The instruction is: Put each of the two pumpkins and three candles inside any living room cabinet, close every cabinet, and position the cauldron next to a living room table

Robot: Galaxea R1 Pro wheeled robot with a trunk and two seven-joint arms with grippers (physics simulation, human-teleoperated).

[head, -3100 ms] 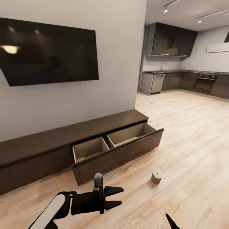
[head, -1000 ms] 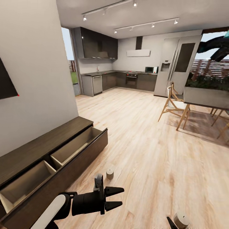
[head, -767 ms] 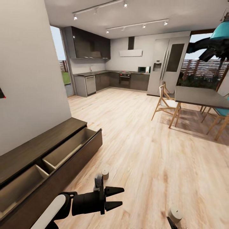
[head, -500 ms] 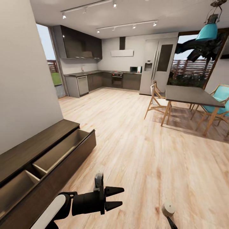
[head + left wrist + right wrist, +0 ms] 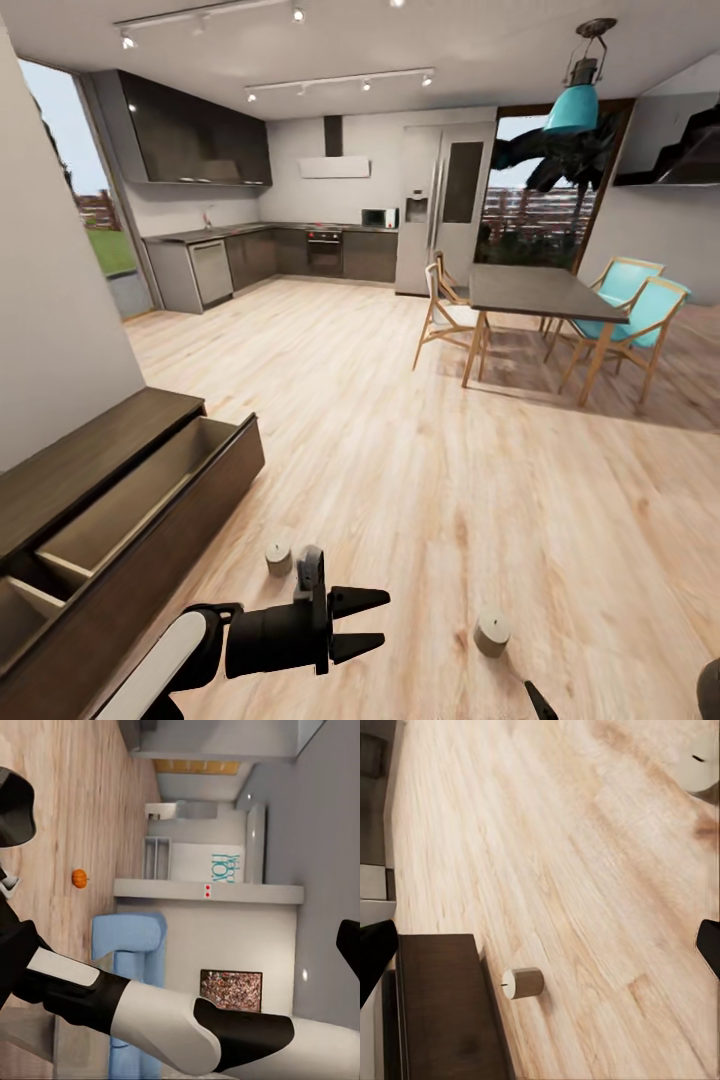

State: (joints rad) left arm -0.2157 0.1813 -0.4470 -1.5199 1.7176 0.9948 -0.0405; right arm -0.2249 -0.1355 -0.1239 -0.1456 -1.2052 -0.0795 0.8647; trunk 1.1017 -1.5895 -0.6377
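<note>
Left gripper (image 5: 372, 622): hovering low over the wood floor (image 5: 450, 480), fingers spread, holding nothing. Right gripper: both dark fingertips (image 5: 540, 700) showing, spread wide open. Two candles standing on the floor, one (image 5: 278, 558) just beyond the left gripper, one (image 5: 491, 633) nearer the right. Cabinet (image 5: 110, 500) sitting alongside (drawer pulled open). Pumpkin (image 5: 79, 877) lying on floor in the left wrist view. Dining table (image 5: 530, 292) standing beyond.

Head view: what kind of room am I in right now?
Likely an open-plan living and kitchen space: a low cabinet with its drawer open, a dining table with chairs, and kitchen units at the far wall.
</note>
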